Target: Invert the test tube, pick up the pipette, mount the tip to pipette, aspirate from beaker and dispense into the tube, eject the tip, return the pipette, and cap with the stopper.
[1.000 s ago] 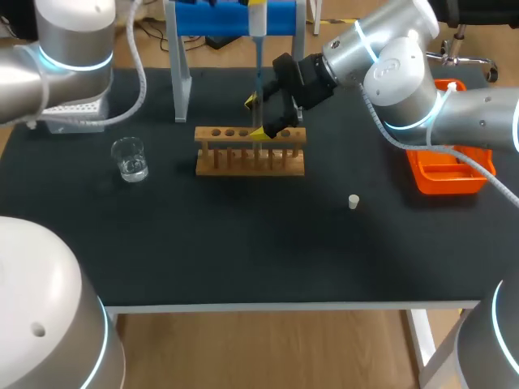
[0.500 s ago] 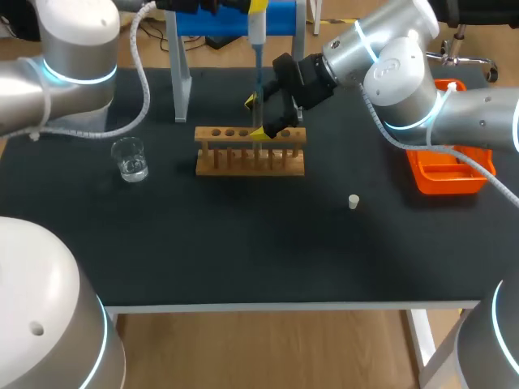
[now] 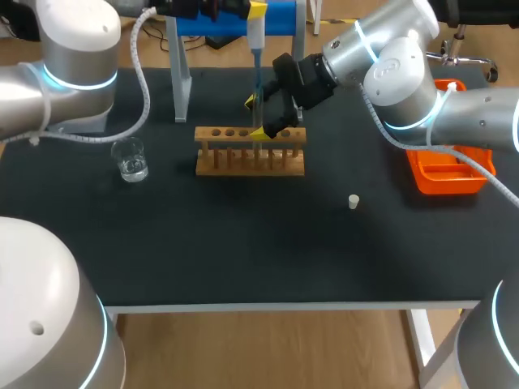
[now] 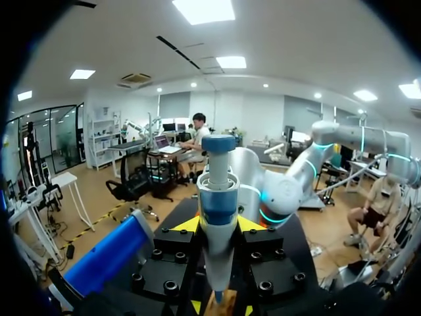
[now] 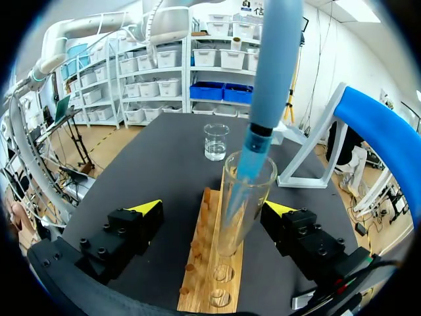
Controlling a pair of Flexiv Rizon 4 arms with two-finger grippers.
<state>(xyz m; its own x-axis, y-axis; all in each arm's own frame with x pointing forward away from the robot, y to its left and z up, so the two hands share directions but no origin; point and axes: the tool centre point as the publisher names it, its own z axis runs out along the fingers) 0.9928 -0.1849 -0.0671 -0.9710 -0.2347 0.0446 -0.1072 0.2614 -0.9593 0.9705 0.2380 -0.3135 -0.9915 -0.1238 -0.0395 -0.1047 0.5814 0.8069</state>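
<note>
In the head view a clear test tube (image 3: 259, 120) stands upright in the wooden rack (image 3: 250, 152). My right gripper (image 3: 255, 117) is open around it, one yellow tip on each side, neither touching. My left gripper (image 3: 243, 10) is shut on the pipette (image 3: 255, 31), held upright above the tube with its blue tip (image 3: 257, 71) reaching into the tube's mouth. The right wrist view shows the blue tip (image 5: 253, 158) inside the tube (image 5: 240, 210) between the open right gripper (image 5: 214, 208). In the left wrist view, the left gripper (image 4: 217, 225) clamps the pipette (image 4: 217, 210). A beaker (image 3: 130, 158) holding some water stands left of the rack.
A small white stopper (image 3: 353, 202) lies right of the rack towards the front. An orange tray (image 3: 450, 174) sits at the right edge. The blue pipette stand (image 3: 231, 18) with white legs rises behind the rack.
My left arm has swung its elbow and the pipette has sunk a little toward the tube. The right arm and tube have not moved.
</note>
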